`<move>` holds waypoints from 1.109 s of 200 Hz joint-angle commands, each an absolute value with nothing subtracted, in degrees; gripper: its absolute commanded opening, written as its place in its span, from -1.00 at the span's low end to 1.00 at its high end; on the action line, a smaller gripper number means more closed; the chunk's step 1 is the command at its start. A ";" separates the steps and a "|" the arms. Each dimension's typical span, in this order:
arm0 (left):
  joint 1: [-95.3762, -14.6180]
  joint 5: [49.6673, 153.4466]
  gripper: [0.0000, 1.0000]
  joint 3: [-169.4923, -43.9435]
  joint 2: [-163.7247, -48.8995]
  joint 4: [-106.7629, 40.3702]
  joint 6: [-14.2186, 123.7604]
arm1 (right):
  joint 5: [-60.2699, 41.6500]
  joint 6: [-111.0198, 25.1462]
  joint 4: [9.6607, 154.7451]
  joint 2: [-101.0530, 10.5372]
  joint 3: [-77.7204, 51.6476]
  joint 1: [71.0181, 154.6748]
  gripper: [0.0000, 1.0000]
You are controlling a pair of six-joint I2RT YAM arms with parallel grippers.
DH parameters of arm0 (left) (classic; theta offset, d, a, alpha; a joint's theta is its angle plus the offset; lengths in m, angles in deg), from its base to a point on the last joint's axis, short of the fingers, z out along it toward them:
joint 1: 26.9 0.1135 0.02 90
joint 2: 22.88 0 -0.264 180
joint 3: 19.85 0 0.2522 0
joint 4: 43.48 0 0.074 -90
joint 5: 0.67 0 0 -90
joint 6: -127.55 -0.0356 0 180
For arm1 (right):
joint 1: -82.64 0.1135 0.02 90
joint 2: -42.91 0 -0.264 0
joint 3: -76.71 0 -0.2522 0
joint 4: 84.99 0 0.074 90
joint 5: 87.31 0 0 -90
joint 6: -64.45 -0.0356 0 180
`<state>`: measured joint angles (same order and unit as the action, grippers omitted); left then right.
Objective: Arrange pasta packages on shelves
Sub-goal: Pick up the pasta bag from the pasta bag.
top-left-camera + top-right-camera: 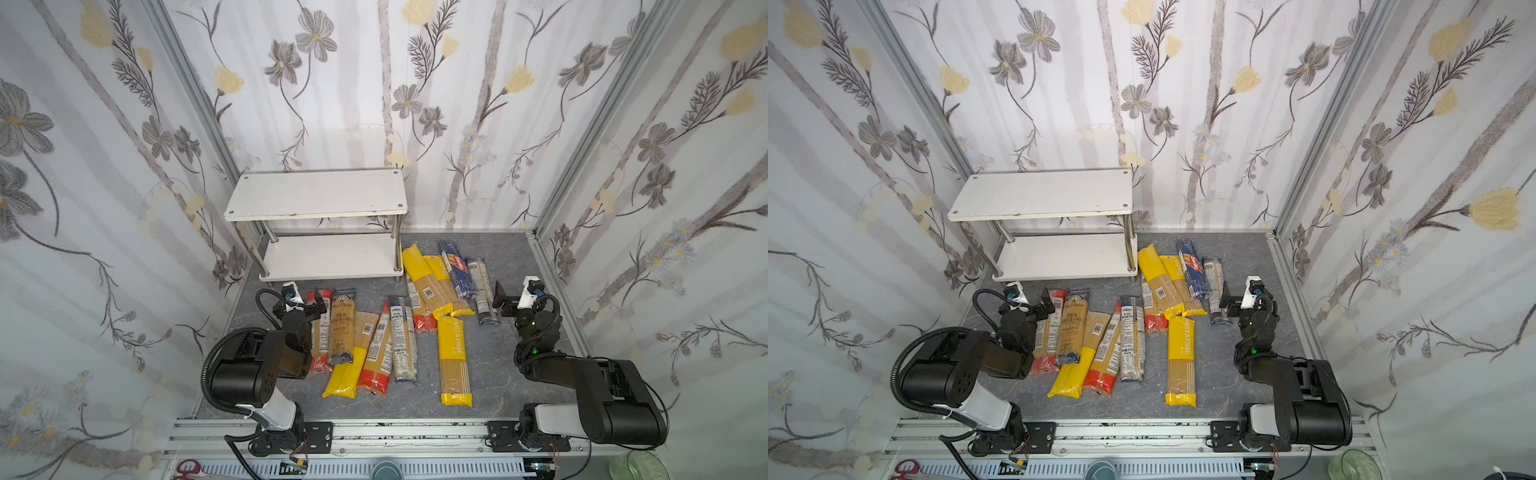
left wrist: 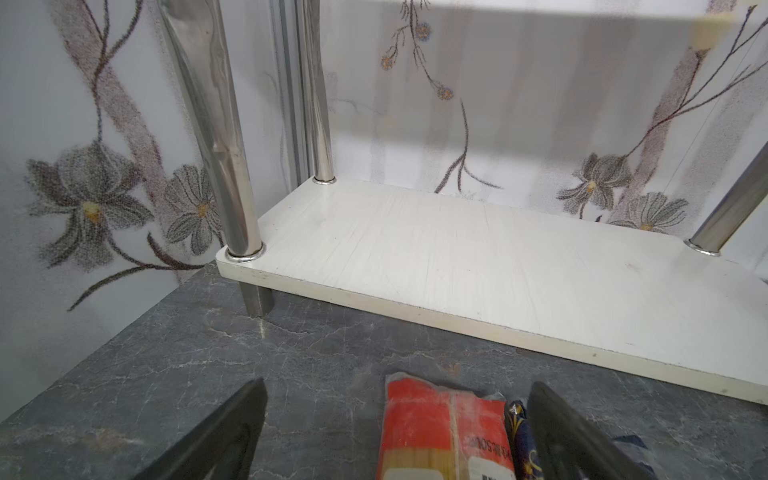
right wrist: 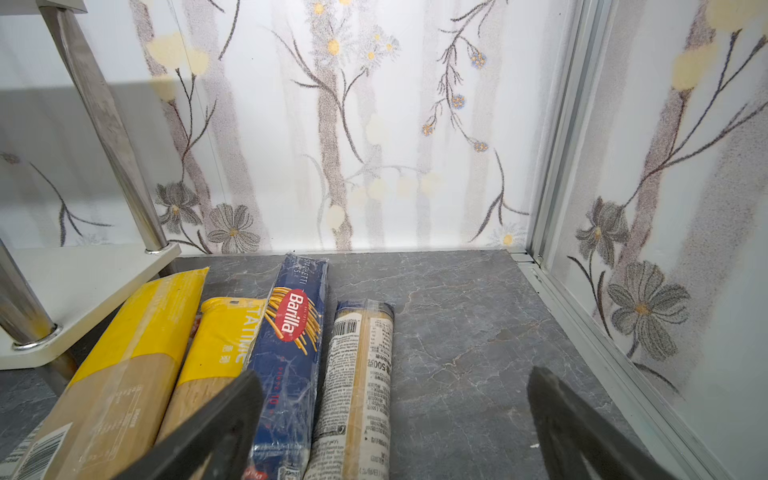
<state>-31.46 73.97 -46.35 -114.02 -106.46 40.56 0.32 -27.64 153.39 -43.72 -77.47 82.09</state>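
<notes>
Top views: shelves (image 1: 316,193) sit back-left on grey tabletop (image 1: 498,374), against rear wall. All pasta packages (image 1: 400,338) lie flat on tabletop: one bunch in front of shelves by L arm, another bunch just off shelves' R end, and a yellow PASTATIME pack (image 1: 454,357) lying btwn the arms. L wrist view: left end effector (image 2: 397,388) released, jaws wide apart, gripping nothing; end of red-ended pack (image 2: 440,419) shows btwn them. R wrist view: right end effector (image 3: 395,374) also released, empty; blue Barilla pack (image 3: 291,345) and white-label pack (image 3: 361,374) lie side by side under it.
</notes>
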 commanded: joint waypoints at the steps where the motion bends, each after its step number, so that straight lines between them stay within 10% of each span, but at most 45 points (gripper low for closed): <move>1: -31.38 73.49 1.00 -46.36 -114.08 -108.92 40.50 | 0.81 -27.55 155.41 -43.59 -77.42 82.12 0.99; 222: -30.86 77.03 1.00 -46.67 -114.11 -108.36 39.78 | 0.70 -26.76 155.63 -43.08 -77.91 82.50 0.99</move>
<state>-30.91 76.99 -46.37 -114.06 -106.57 40.34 0.32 -27.62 153.39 -43.70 -77.58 82.09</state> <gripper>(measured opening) 0.997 0.996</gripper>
